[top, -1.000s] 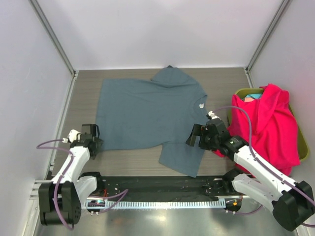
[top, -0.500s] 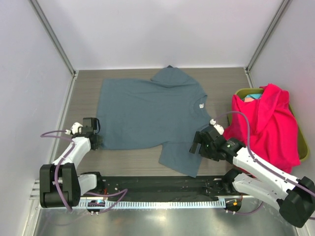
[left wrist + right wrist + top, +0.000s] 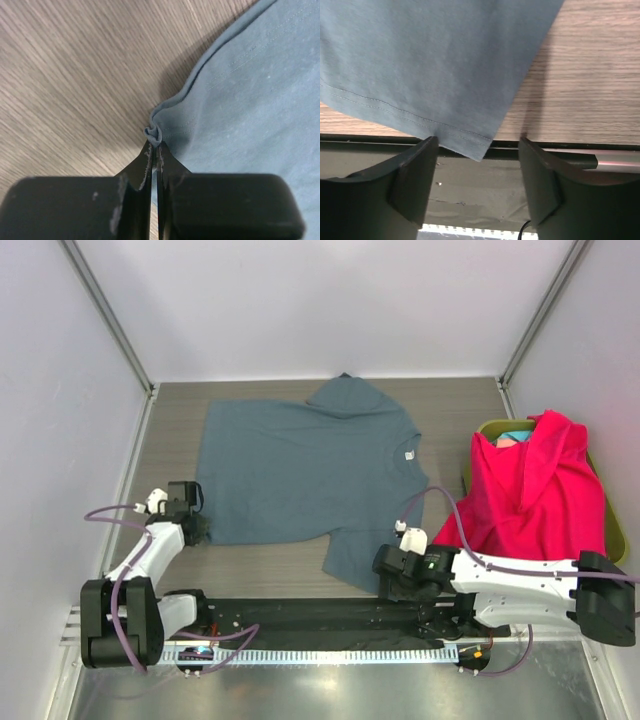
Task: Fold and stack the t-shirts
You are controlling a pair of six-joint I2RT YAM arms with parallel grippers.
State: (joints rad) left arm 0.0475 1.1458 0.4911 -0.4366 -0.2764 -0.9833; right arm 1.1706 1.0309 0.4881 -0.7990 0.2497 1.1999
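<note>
On the wooden bench (image 3: pixel 455 410) the grey-blue t-shirt (image 3: pixel 300 470) lies spread flat. At its near left corner the left tool (image 3: pixel 155 146) is pinched tight on a small bunch of hem. The right tool (image 3: pixel 479 150) stands spread wide, its fingers either side of the near sleeve corner at the bench's front edge, gripping nothing. A pink-red t-shirt (image 3: pixel 535 495) drapes over the olive-green bin (image 3: pixel 488 427) at far right.
</note>
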